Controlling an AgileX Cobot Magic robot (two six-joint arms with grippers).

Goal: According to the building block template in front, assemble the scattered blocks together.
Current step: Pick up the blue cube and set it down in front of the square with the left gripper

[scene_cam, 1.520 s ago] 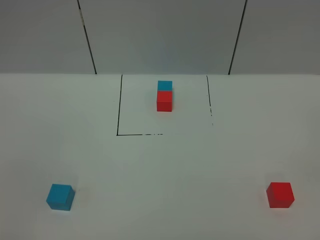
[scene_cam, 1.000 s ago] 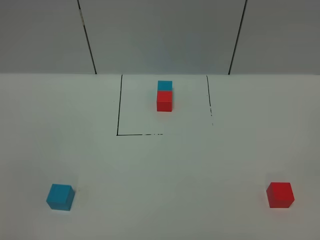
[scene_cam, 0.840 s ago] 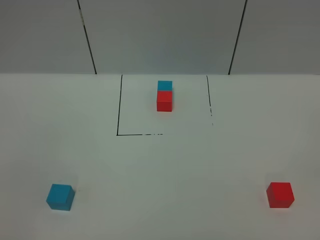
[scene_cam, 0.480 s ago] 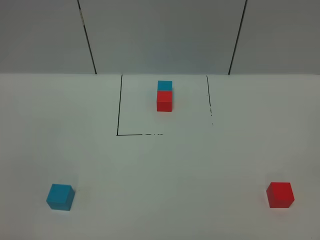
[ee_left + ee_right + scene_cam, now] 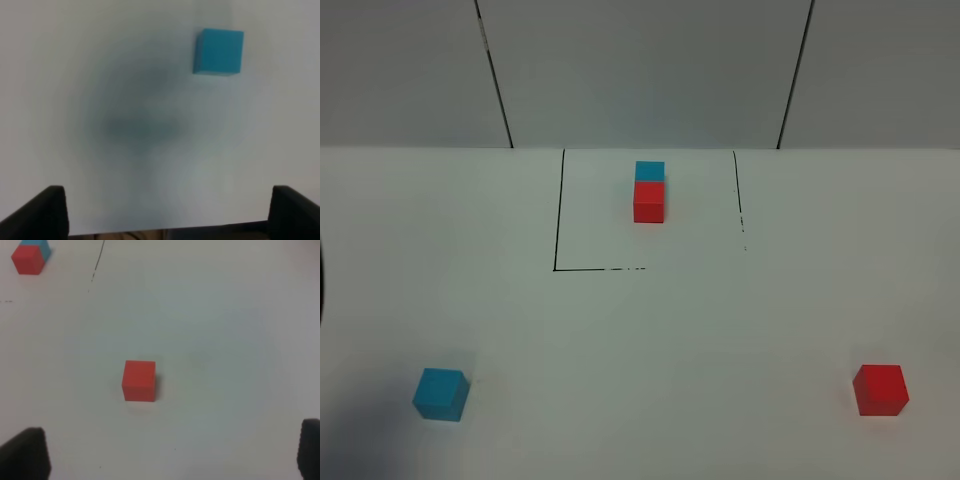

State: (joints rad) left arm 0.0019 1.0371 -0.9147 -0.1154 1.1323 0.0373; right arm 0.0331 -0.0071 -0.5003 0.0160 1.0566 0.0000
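Note:
The building block template is a black outline (image 5: 558, 215) at the table's far middle, holding a cyan-blue cube (image 5: 649, 170) touching a red cube (image 5: 649, 202). Of the scattered blocks, the cyan-blue cube (image 5: 441, 393) lies near left and the red cube (image 5: 880, 389) near right. In the left wrist view my left gripper (image 5: 168, 202) is open, with the cyan-blue cube (image 5: 218, 51) well ahead and off to one side. My right gripper (image 5: 172, 442) is open too, and the red cube (image 5: 139, 380) lies ahead between its fingers' lines, untouched. The template pair (image 5: 30, 257) shows far off.
A white table (image 5: 650, 340) runs back to a grey panelled wall (image 5: 640, 70) with dark seams. A dark sliver (image 5: 322, 285) shows at the left edge of the exterior view. The outline's right line (image 5: 737, 190) is partly broken.
A dark sliver has appeared at the left edge of the exterior view. The cubes and the template have not moved.

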